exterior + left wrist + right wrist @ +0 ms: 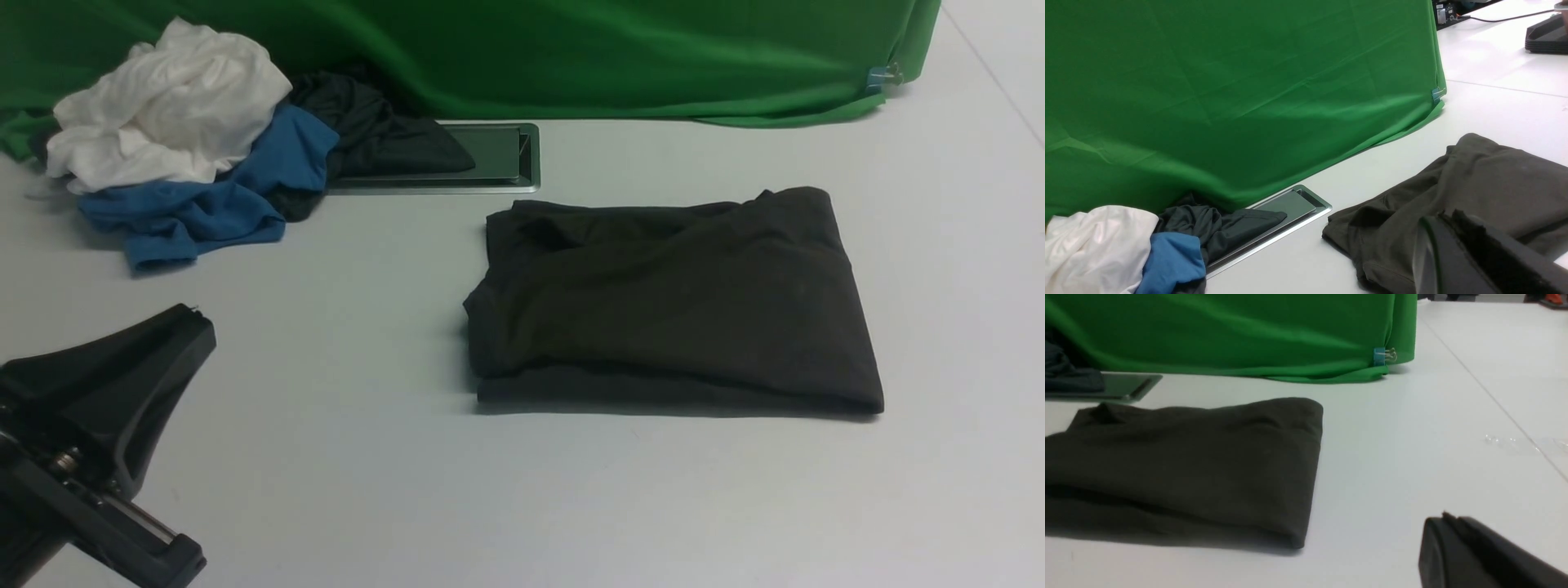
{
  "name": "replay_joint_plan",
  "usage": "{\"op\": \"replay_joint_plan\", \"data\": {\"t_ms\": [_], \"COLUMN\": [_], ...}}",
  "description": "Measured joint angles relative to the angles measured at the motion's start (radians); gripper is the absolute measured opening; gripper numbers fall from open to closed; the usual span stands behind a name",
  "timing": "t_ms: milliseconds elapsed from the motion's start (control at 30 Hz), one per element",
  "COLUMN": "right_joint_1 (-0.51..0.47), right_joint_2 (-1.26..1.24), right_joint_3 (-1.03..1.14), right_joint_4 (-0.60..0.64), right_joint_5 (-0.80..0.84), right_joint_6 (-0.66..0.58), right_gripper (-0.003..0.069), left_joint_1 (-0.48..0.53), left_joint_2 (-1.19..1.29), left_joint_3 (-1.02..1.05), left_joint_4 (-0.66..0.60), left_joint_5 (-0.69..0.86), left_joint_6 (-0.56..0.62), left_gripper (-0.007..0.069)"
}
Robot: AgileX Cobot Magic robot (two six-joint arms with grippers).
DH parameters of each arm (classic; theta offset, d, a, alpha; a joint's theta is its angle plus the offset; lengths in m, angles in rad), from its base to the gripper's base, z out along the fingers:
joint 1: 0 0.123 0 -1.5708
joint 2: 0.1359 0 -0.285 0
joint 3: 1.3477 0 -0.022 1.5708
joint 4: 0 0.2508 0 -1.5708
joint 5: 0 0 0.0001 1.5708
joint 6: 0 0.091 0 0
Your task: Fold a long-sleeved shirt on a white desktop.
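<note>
The long-sleeved shirt (673,302) is lying folded into a flat dark block on the white desktop (326,457), and nothing is touching it. It is sitting just in front of the steel hatch (506,159), a little to the right of it, with a strip of bare table showing between the two. Its near edge is looking thick and layered, and its top is staying a bit wrinkled near the hatch side. The left gripper (192,314) is hovering well to the left of the shirt, well above the table, with its two black jaws pressed together and pinching nothing. The right gripper (1443,522) is peeking in only at the corner of its own wrist view (it is hiding from the front view), off to the right of the shirt and apart from it; its jaws are squeezed together too, with nothing between them. To the left of the shirt, past the hatch, a pile of clothes (180,147) is sitting in a heap: white on top, blue under it, and a dark piece spilling over the hatch. Behind the shirt the green cloth (571,57) is hanging down to the table, with a small blue clip (878,77) pinching its right corner.
</note>
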Motion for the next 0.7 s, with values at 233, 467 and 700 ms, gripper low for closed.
{"op": "replay_joint_plan", "data": {"t_ms": [233,467,700], "right_joint_1": [0.000,0.000,0.000], "right_joint_2": [0.000,0.000,0.000], "right_joint_3": [0.000,0.000,0.000], "right_joint_4": [0.000,0.000,0.001], "right_joint_5": [-0.004,-0.004,-0.005], "right_joint_6": [0.027,0.027,0.029], "right_gripper": [0.0033,0.0048,0.0067], "left_joint_1": [0.000,0.000,0.000], "left_joint_2": [0.000,0.000,0.000], "left_joint_3": [0.000,0.000,0.000], "left_joint_4": [0.000,0.000,0.000], "left_joint_5": [0.000,0.000,0.000], "left_joint_6": [0.000,0.000,0.000], "left_gripper": [0.0018,0.0018,0.0018]}}
